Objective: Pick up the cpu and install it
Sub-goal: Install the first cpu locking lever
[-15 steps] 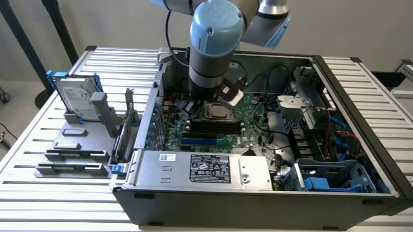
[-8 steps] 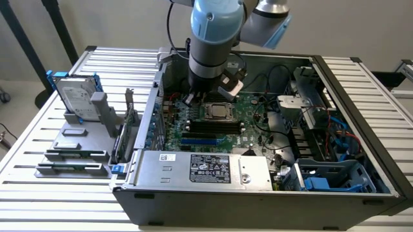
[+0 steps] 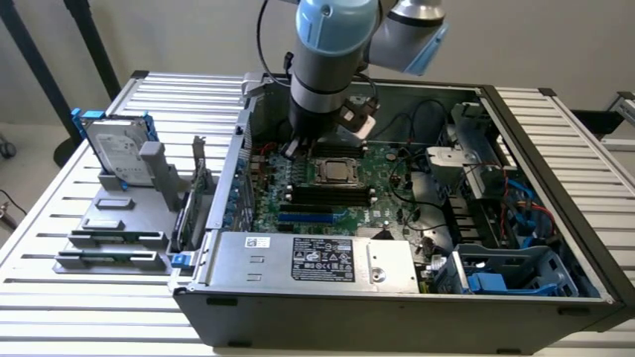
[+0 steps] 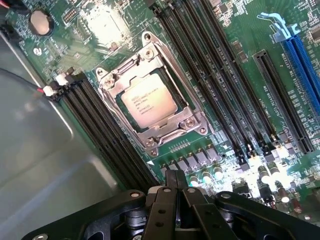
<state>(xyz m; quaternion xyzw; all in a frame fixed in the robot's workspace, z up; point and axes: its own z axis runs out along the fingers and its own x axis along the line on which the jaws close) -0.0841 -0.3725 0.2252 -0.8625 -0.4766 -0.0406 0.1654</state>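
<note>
The cpu [image 4: 149, 102], a small square chip with a silver-grey top, lies flat in its metal socket frame [image 4: 192, 122] on the green motherboard [image 3: 382, 204]. In the exterior view the cpu [image 3: 335, 169] sits mid-board inside the open computer case [image 3: 397, 305]. My gripper [image 4: 176, 181] hovers above the board just beside the socket, its black fingers pressed together and shut on nothing. The arm [image 3: 323, 67] reaches down into the case at the socket's far side, toward the exterior view's left.
Black memory slots [image 4: 107, 135] flank the socket on both sides, and blue expansion slots [image 4: 300, 55] lie further off. A power supply [image 3: 317, 260] fills the case front. Outside, at the exterior view's left, stand a hard drive in a blue frame [image 3: 114, 149] and memory sticks [image 3: 109, 258] on a grey holder.
</note>
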